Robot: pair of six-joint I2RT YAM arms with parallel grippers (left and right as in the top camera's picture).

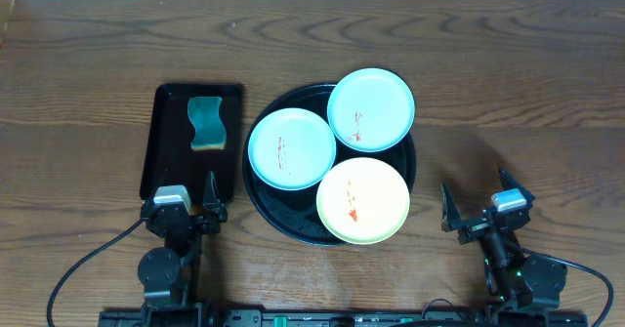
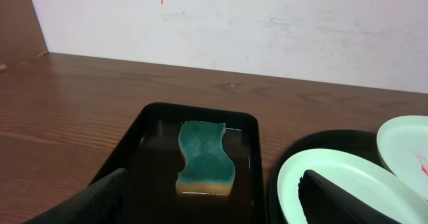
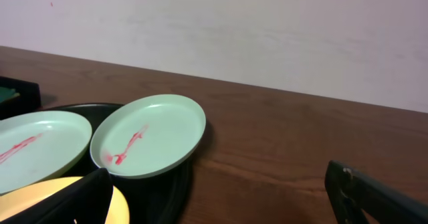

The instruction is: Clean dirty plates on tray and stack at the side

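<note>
**Sponge first, then scrub**

With left end effector (image 1: pixel 186 192) and right end effector (image 1: pixel 478 196) spread wide and empty above the wooden desk (image 1: pixel 98 54), look past them to the glossy round black tray (image 1: pixel 262 202). Holding smooth, red-smeared plastic: pale yellow round plate (image 1: pixel 363 200) nearest, light blue plate (image 1: pixel 291 148), mint plate (image 1: pixel 371 109) farthest. Pinch the soft wavy green sponge (image 1: pixel 207 122) across its narrow waist.

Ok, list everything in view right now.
round tray: 1, black, table centre
left mint plate: 1, mint, red-smeared, round tray's left
rear mint plate: 1, mint, red-smeared, round tray's far right
yellow plate: 1, pale yellow, orange-smeared, round tray's near side
rectangular tray: 1, black, left of round tray
sponge: 1, green, in rectangular tray
table: 1, brown wood, underneath
left gripper: 1, black, open, by rectangular tray
right gripper: 1, black, open, right of round tray
</note>
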